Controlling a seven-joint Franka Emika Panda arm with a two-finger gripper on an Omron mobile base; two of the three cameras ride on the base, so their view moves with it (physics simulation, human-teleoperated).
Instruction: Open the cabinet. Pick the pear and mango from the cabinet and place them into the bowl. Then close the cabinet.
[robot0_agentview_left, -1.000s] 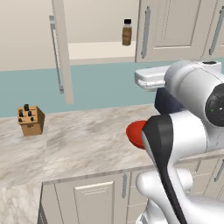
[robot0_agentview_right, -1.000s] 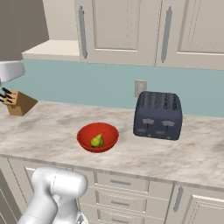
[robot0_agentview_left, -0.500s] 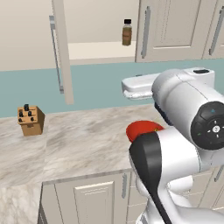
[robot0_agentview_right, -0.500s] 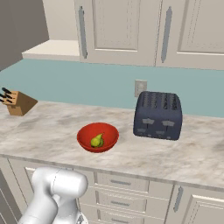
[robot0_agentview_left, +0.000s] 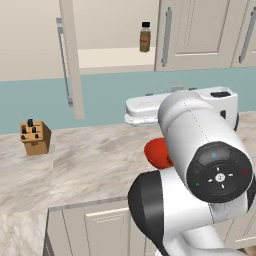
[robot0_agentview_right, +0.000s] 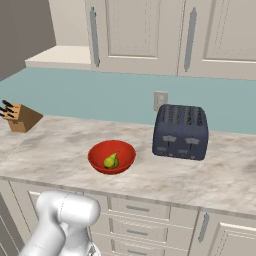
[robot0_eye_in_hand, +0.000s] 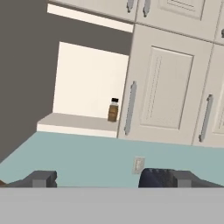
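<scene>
Gripper (robot0_eye_in_hand: 109, 179): jaws wide, empty, now swung up toward the cabinet (robot0_eye_in_hand: 166, 87).
Change: arm has turned away from the bowl (robot0_agentview_right: 111, 156).
Pear (robot0_agentview_right: 111, 160): in bowl, behind tool.
Mango: in bowl too; shelf ahead shows bottle (robot0_eye_in_hand: 113, 110).
Meaning: closing the cabinet comes next.

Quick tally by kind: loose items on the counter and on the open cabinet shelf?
Bowl: 1
Pear, lying in the bowl: 1
Mango, lying in the bowl: 1
Toaster: 1
Knife block: 1
Bottle, on the shelf: 1
Total: 6
</scene>
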